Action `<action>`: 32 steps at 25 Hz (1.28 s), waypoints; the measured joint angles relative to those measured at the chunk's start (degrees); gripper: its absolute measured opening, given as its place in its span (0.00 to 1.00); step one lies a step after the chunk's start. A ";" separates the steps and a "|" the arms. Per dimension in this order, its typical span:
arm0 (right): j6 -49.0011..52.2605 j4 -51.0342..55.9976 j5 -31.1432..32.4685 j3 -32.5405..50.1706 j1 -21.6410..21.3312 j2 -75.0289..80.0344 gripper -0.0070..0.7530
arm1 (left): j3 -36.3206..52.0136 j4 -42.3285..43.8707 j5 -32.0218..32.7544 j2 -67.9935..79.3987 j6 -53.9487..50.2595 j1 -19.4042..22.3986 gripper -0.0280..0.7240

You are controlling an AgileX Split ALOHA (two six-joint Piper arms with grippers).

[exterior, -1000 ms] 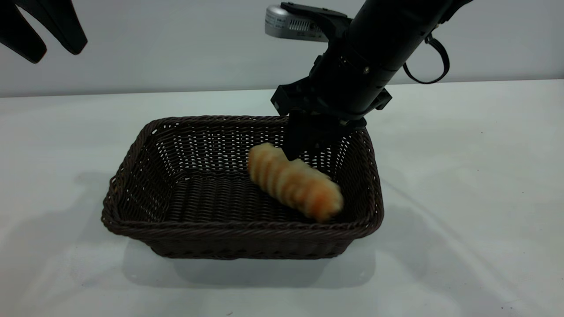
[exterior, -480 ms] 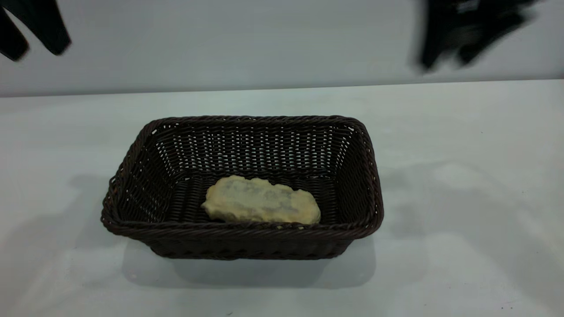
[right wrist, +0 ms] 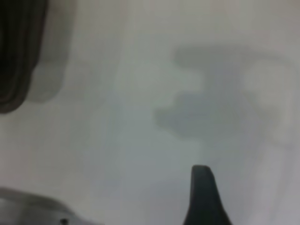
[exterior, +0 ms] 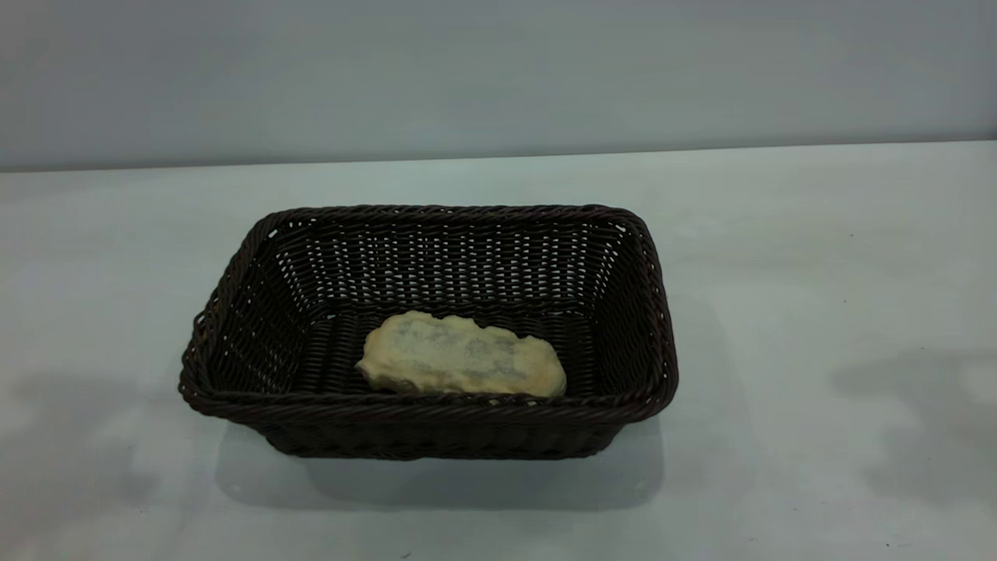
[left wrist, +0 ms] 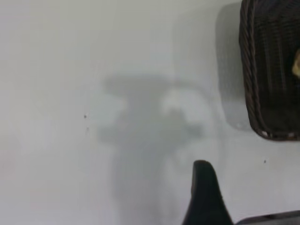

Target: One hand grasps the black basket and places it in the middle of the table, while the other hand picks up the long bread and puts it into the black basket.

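Observation:
The black basket (exterior: 436, 210) stands in the middle of the table (exterior: 818, 273). The long bread (exterior: 461, 365) lies inside it against the near wall, its pale blotched underside up. Neither arm shows in the exterior view. My left gripper (left wrist: 206, 197) hangs over bare table beside the basket (left wrist: 269, 70); a single fingertip (left wrist: 202, 168) shows, with table on both sides and nothing held. My right gripper (right wrist: 204, 201) is likewise over bare table, one fingertip (right wrist: 201, 173) in view, with the basket's edge (right wrist: 18, 51) off to one side.
Soft shadows of the arms fall on the table left and right of the basket. A grey wall (exterior: 498, 70) runs behind the table's far edge.
The right gripper let go of the bread, which flipped underside-up in the basket. Both arms then drew up and out of the exterior view.

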 joint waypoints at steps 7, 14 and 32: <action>-0.05 2.03 0.49 13.32 0.00 -17.98 0.66 | 13.94 0.00 -2.55 -19.50 -0.26 0.00 0.78; -0.05 2.42 4.58 21.19 0.00 -36.37 0.66 | 25.07 0.00 -1.92 -35.83 -0.86 0.00 0.78; 2.49 -0.73 6.01 32.81 0.00 -68.81 0.66 | 38.41 0.00 -1.81 -62.87 -1.52 0.00 0.78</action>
